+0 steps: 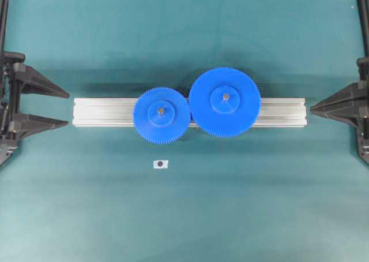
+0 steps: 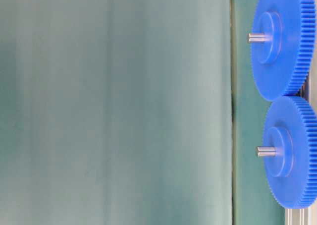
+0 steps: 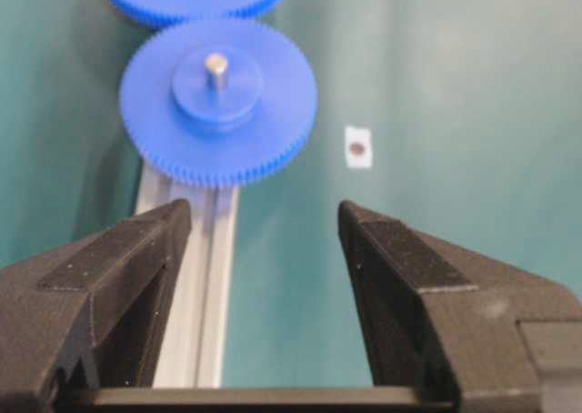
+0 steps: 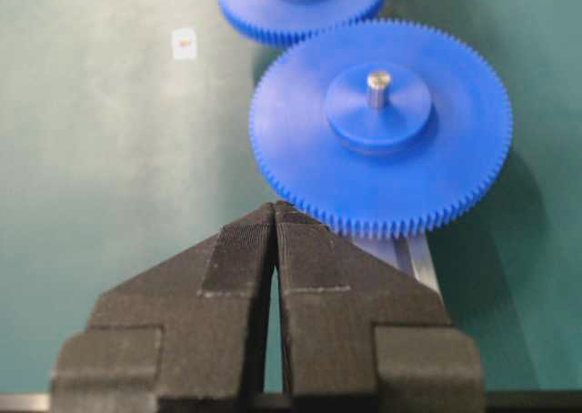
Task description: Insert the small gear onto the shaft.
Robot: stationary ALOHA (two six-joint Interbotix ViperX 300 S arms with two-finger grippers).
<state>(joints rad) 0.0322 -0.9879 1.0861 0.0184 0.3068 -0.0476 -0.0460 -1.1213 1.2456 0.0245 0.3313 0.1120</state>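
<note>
The small gear (image 1: 151, 122) lies flat on the aluminium rail (image 1: 104, 112), threaded over the shaft (image 1: 161, 109), whose grey pin pokes up through its hub. The left wrist view shows that same small gear (image 3: 264, 131) and shaft (image 3: 215, 65) ahead of my left gripper (image 3: 264, 211). That left gripper (image 1: 68, 108) is open and holds nothing, just off the rail's left end. My right gripper (image 1: 312, 108) is shut and empty at the rail's right end. From table level the small gear (image 2: 297, 180) and its shaft (image 2: 266, 151) show side-on.
A larger blue gear (image 1: 239, 115) sits on its own pin just right of the small one, teeth meeting. It fills the right wrist view (image 4: 300, 149) in front of the shut fingers (image 4: 241, 249). A small white tag (image 1: 160, 164) with a dark dot lies on the green mat before the rail.
</note>
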